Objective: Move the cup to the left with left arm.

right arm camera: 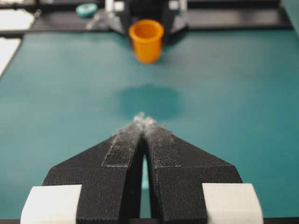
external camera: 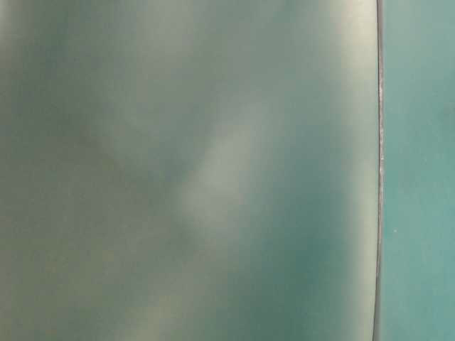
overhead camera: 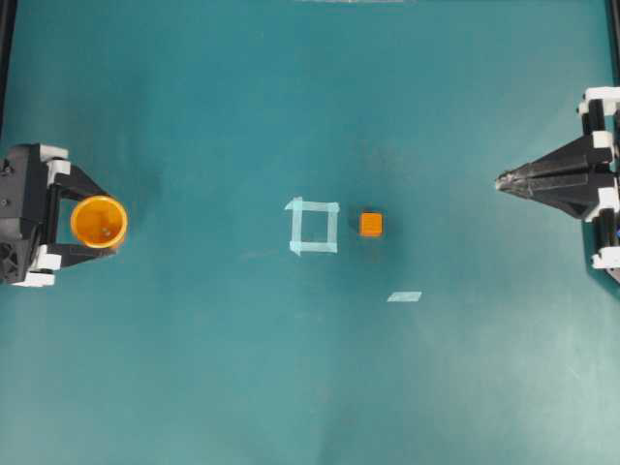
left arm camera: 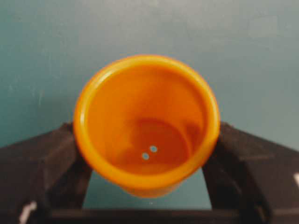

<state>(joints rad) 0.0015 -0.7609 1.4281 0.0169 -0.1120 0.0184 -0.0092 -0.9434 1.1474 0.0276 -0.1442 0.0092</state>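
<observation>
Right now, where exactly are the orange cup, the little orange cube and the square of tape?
cup (overhead camera: 99,222): overhead view, on the inside of its open mouth.
orange cube (overhead camera: 371,225): overhead view, on its top face.
tape square (overhead camera: 296,224): overhead view, on its left strip.

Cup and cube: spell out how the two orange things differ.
The cup is round, seen from above as an open ring; the cube is square and solid. The cup is clearly the larger of the two. The cup sits at the far left between the jaws of the left gripper, while the cube stands free near the middle, just right of the taped square. Both are orange, and the cube rests on the teal table.
</observation>
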